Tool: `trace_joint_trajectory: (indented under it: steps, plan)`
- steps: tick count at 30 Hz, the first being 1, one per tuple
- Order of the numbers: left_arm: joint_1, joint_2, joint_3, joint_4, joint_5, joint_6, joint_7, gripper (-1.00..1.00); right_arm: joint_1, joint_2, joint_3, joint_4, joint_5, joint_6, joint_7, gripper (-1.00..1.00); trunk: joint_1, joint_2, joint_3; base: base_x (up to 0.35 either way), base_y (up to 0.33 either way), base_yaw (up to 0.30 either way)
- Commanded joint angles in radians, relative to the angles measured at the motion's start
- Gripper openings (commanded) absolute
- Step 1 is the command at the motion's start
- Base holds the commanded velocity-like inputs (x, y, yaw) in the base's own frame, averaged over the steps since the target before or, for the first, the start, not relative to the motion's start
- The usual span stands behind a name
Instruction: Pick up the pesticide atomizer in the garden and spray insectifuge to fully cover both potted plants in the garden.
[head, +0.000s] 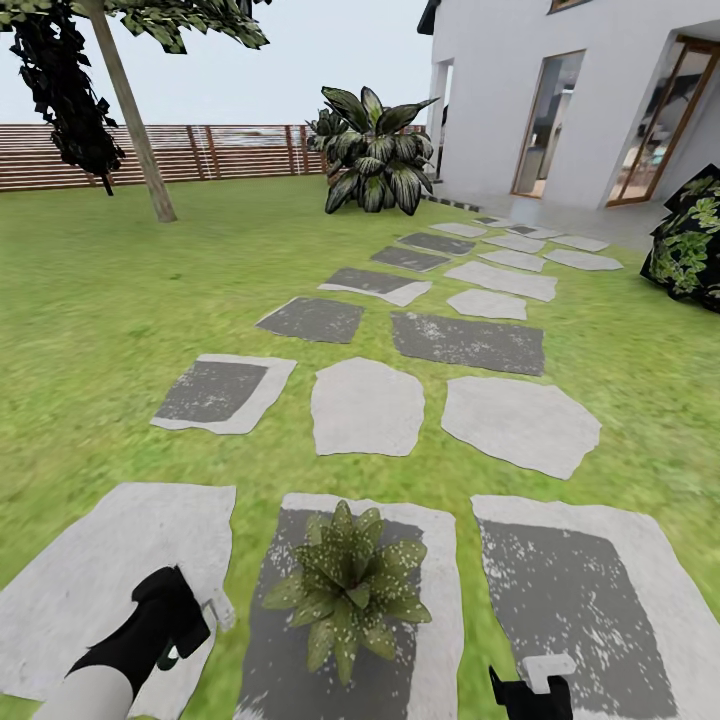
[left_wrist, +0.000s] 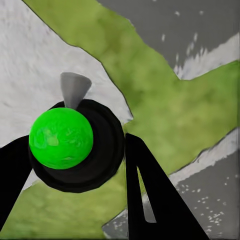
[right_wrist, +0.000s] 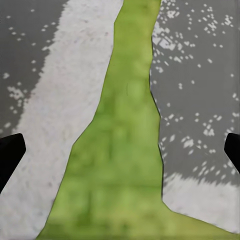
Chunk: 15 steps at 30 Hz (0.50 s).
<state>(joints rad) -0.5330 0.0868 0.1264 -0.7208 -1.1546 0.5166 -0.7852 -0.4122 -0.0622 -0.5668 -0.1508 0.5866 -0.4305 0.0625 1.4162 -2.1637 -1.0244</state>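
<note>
Green speckled leaves of a potted plant (head: 348, 585) spread over a grey stepping stone (head: 430, 560) between my arms. My left tool (left_wrist: 75, 155) is clamped on the sprayer (left_wrist: 61, 138), just left of the plant. My right tool (right_wrist: 120, 150) hangs with fingers apart over the lawn (right_wrist: 125, 165).

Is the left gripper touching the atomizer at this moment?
Touching. In the left wrist view the left gripper has its black fingers pressed against both sides of the pesticide atomizer, with no gap showing between them.
</note>
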Motion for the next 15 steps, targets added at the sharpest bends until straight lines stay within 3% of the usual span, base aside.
trace_joint_trajectory:
  steps: [1,8,11,15]
  plan:
    - [0.002,0.000,0.004,0.003,-0.004,0.002,0.000,-1.00,-0.001,0.000,-0.008,0.000,0.002,-0.004,0.007,1.00,0.000,0.000,-0.001,0.000,0.000,0.000]
    - [0.021,-0.013,0.010,0.062,-0.002,-0.003,0.024,-1.00,-0.001,0.000,-0.008,0.000,0.002,-0.004,0.007,1.00,0.000,0.000,-0.001,0.000,0.000,0.000]
    - [0.020,-0.016,0.008,0.055,-0.002,-0.004,0.024,-1.00,-0.001,0.001,-0.008,0.000,0.002,-0.004,0.007,1.00,0.000,0.000,-0.001,0.000,0.000,0.000]
    - [0.003,-0.040,0.008,0.019,-0.002,0.002,0.023,-1.00,0.000,0.001,-0.008,0.000,0.002,-0.004,0.007,1.00,0.000,0.000,-0.001,0.000,0.000,0.000]
